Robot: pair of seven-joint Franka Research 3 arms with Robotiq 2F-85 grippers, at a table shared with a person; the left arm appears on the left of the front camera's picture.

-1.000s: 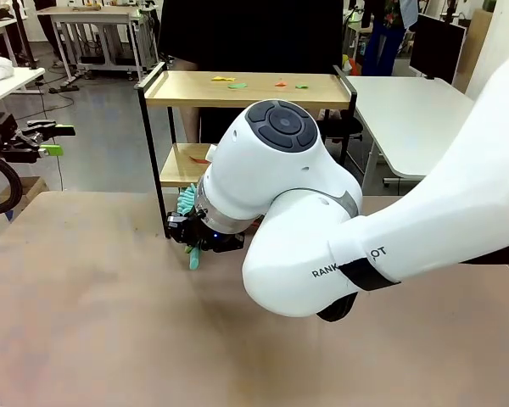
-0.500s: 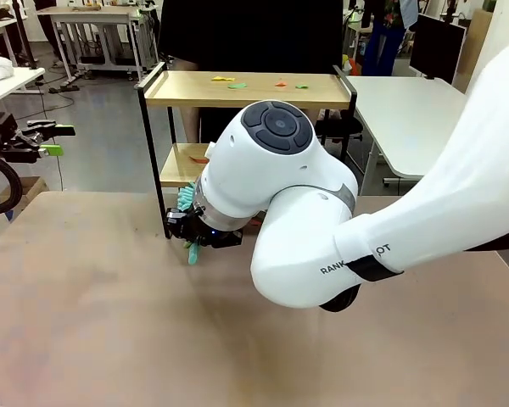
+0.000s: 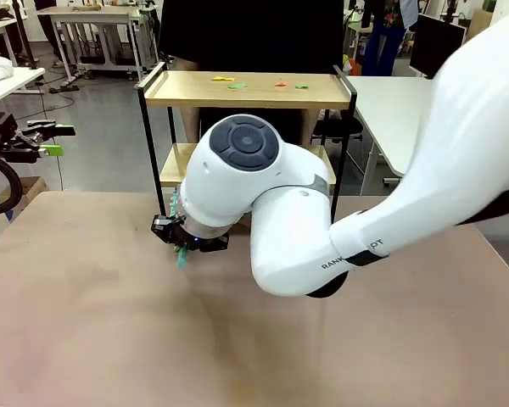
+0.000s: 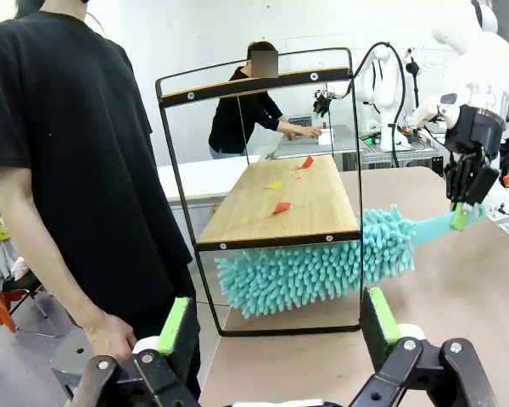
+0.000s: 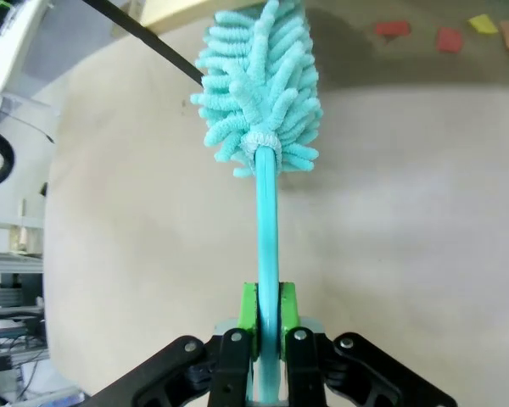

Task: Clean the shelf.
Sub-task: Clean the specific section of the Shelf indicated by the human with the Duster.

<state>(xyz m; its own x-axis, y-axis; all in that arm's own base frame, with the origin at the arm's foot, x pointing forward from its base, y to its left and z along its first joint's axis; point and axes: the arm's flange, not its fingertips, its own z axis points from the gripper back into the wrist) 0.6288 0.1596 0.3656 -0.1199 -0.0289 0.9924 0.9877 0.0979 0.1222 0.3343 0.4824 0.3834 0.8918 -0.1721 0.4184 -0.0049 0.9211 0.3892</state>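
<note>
The shelf [image 3: 187,89] stands at the table's far edge, with coloured paper scraps [image 3: 229,82] on its top board. In the left wrist view its lower board [image 4: 254,216] carries red and yellow scraps [image 4: 282,207]. My right gripper [image 3: 183,242] [image 5: 267,297] is shut on the handle of a teal fluffy duster [image 5: 259,85]. The duster's head [image 4: 314,271] lies below the lower board, between the black legs. Far to the left, my left gripper [image 3: 59,140] [image 4: 276,322] is open and holds nothing.
A person in a black T-shirt [image 4: 68,127] stands right behind the shelf. A white table [image 3: 407,110] is at the right rear. The brown tabletop [image 3: 110,322] is bare in front. My right arm's big white elbow [image 3: 297,237] hides the shelf's lower middle.
My right arm has swung left with the duster, carrying the gripper toward the shelf's front left leg. The left gripper has not moved.
</note>
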